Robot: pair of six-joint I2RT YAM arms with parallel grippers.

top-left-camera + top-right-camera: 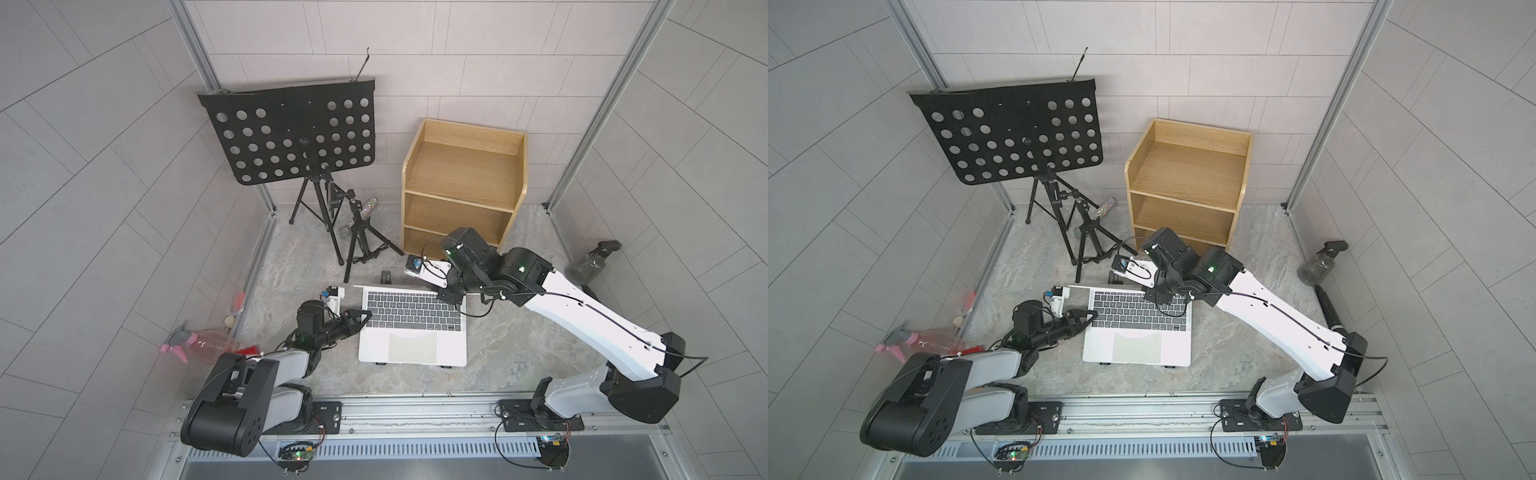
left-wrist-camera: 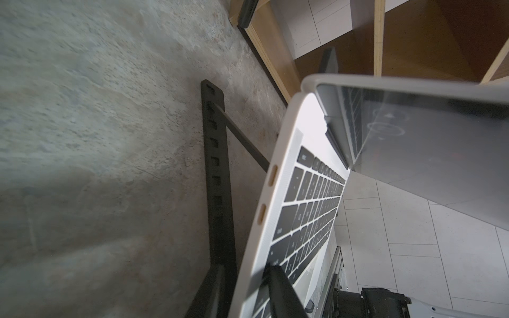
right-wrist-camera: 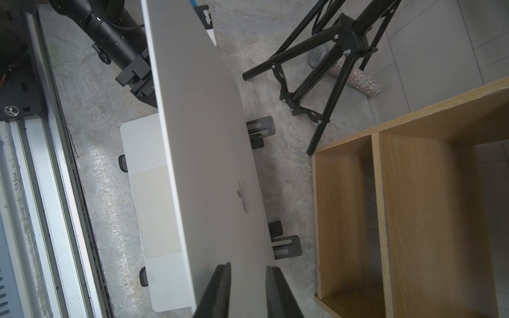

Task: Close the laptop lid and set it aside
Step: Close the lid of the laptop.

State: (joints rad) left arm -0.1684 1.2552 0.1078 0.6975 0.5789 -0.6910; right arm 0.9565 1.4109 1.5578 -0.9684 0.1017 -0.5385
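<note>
Laptop (image 1: 411,345): slim silver-white slab with black keys and a pale trackpad. It sits open on a black slotted stand (image 2: 217,170), mid-table between my two arms.

Lid (image 3: 209,137): smooth matte silver rectangle with a faint logo, raised near upright. Both top views show it only as a thin edge.

Left gripper (image 1: 360,318): clamped on the laptop's left edge beside the keys. One black finger (image 2: 278,289) lies on the deck and its mate shows beneath.

Right gripper (image 3: 248,267): flat black fingers (image 3: 217,289) are both behind the lid. I cannot tell whether they touch it.

Table (image 1: 519,340): mottled grey, stone-look.

Behind:
- boxy wooden shelf (image 1: 465,183)
- perforated black music stand (image 1: 291,133)
- black tripod (image 1: 359,245)
</note>
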